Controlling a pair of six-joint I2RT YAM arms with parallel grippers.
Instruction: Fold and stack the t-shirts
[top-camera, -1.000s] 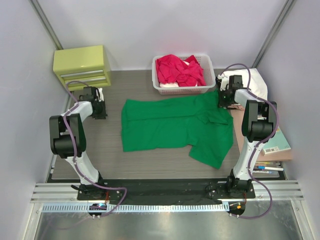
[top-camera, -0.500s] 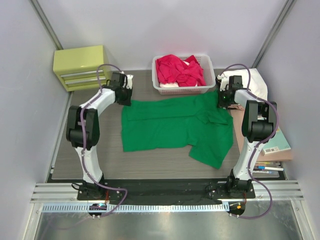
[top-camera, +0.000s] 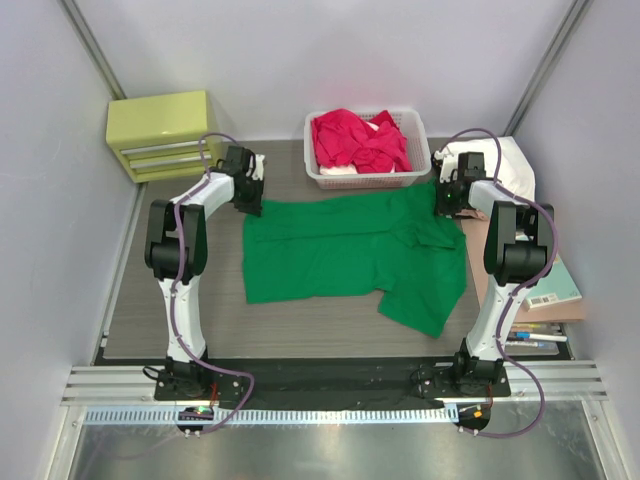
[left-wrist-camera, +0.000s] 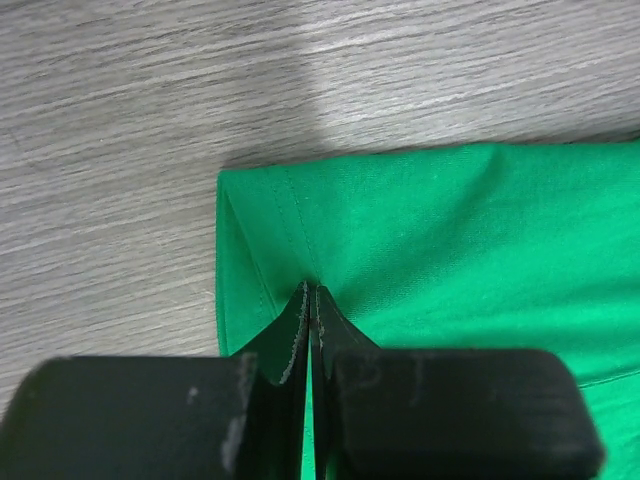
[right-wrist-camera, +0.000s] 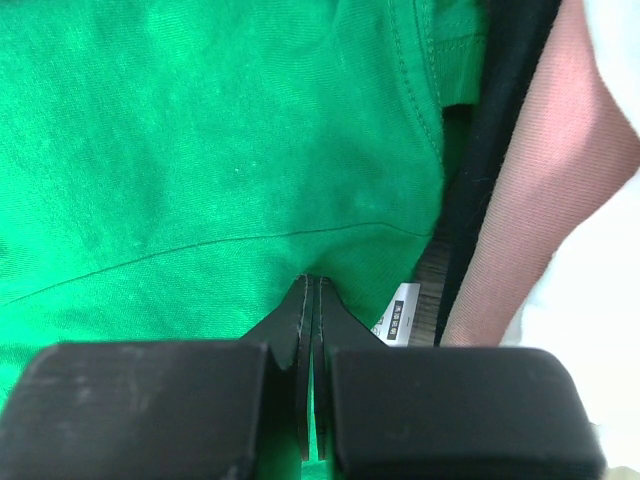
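Green t-shirt (top-camera: 340, 250) lies spread on the wood-grain table (top-camera: 200, 320), mid-table, mostly flat, long side running left-right, with one part flopped out toward the near right and rumpled. Near right, off the shirt: teal book (top-camera: 560, 285) on a tan board, pens (top-camera: 535, 340) just in front of it. Left gripper (top-camera: 250, 205) is at the shirt's far left corner. In the wrist view its fingertips (left-wrist-camera: 305, 300) are pressed together with no gap, tips down on the green cloth just inside the corner, where the hem edge is turned over in a small fold. Cannot tell if any cloth is pinched between them. Right gripper (top-camera: 447, 205) is at the shirt's far right end, jaws also fully closed, tips resting on green cloth beside a small white label (right-wrist-camera: 400, 315). Cannot tell whether it has a pinch either. Just right of that gripper, the wrist view shows a black strip of cloth (right-wrist-camera: 500, 120), then pale pink cloth (right-wrist-camera: 540, 200), then white. Farther back, the white slatted basket (top-camera: 366, 180) sits touching the shirt's far edge, holding red t-shirts (top-camera: 355, 140) piled up with a bit of white showing. White cloth (top-camera: 512, 160) sits bunched at the far right behind the right arm. Yellow-green drawer cabinet (top-camera: 165, 132) is in the far left corner, well apart from the shirt.
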